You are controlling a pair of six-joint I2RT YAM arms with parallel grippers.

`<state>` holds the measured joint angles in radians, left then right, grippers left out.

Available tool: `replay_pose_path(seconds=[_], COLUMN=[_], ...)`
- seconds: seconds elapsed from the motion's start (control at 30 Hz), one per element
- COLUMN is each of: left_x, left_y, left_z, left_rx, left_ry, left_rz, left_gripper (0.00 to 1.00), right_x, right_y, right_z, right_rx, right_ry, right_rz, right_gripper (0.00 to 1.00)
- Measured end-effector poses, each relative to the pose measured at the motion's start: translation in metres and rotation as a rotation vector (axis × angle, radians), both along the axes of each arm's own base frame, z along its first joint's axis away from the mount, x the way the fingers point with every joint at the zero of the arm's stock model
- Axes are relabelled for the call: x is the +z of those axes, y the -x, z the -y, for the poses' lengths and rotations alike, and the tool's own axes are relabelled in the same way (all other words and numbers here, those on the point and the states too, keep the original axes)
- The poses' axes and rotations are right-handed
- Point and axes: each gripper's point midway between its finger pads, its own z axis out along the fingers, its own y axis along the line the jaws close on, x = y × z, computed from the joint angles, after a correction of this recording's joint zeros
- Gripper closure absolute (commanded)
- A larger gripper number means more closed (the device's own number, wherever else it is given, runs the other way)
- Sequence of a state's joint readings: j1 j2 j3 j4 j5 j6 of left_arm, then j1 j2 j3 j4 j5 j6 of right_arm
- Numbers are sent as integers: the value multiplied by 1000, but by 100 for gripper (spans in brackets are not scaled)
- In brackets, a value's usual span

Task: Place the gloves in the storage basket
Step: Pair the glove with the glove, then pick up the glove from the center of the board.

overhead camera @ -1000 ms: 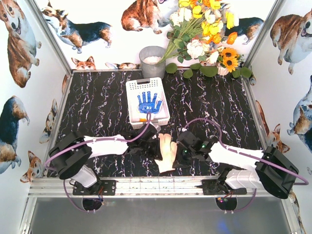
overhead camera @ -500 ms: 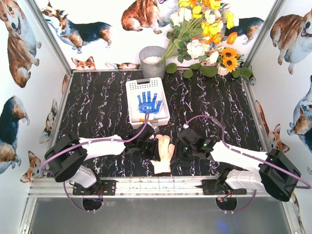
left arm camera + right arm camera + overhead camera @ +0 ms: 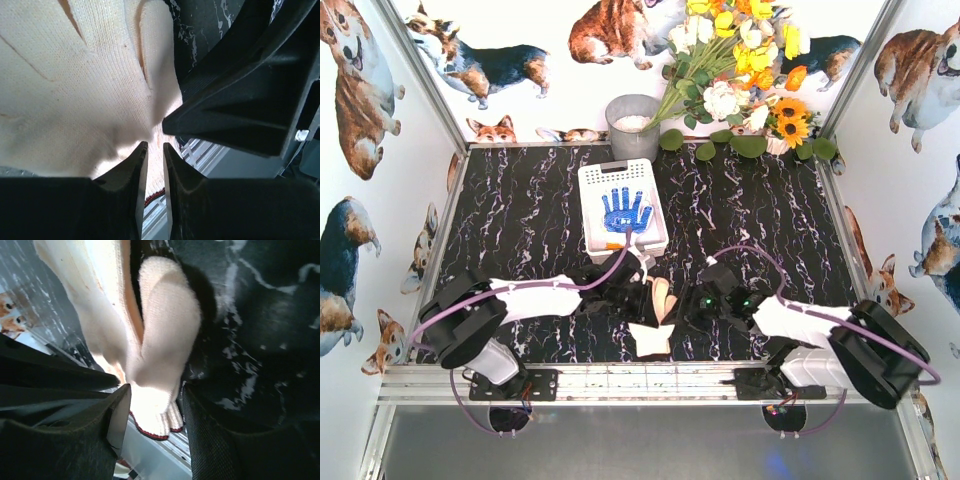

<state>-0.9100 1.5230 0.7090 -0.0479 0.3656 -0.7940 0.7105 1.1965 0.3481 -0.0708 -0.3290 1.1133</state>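
Note:
A cream knit glove [image 3: 652, 336] with a red-trimmed cuff lies bunched near the table's front edge, between both grippers. My left gripper [image 3: 644, 300] is on its left side. In the left wrist view the jaws [image 3: 154, 145] are nearly together, with puckered glove [image 3: 75, 90] fabric at their tips. My right gripper [image 3: 686, 305] stands open around a folded part of the glove [image 3: 165, 315], its fingers [image 3: 156, 390] well apart on either side. The white storage basket [image 3: 592, 185] sits behind, at mid-table, with a blue-dotted glove [image 3: 625, 211] lying in it.
A round grey bucket [image 3: 633, 125] stands at the back wall beside a bunch of flowers [image 3: 740, 70]. The aluminium rail [image 3: 620, 380] of the table's front edge runs just below the glove's cuff. Corgi-print walls close in both sides.
The right gripper has opened from shut. The flat glove has bunched up and become shorter. Both grippers have closed in on it, and the left arm has reached further right.

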Motion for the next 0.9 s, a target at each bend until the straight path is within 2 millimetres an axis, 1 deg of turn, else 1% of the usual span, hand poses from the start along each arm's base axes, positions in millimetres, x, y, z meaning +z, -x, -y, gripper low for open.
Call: replay_pose_path(seconds=[0.13,0.27,0.43,0.57,0.7,0.9], left_x=[-11,-28,-29,-29,-29,-29], left_y=[3,7,1,1,1,0], left_z=[0,-10,-17,-17,-17,-18], left_rx=[-15,-5,30,35,36,40], left_ry=[-5,-39,-9,10,26,47], left_rz=[-21,-66,-106,-119,-130,-134], left_gripper=[90,93,93,93,93,91], right_x=[-1,-1,0,0,-2,-10], right_y=[-1,-2,-2,-1,1,4], right_z=[-13,-19,-22,-24,-28,-32], right_rx=[5,3,1,8,16,13], right_ry=[-71,-118,-147,-162,-180,-190], right_rz=[-22,-23,-28,-34,-45,-78], right_gripper=[53,53,53,56,66,90])
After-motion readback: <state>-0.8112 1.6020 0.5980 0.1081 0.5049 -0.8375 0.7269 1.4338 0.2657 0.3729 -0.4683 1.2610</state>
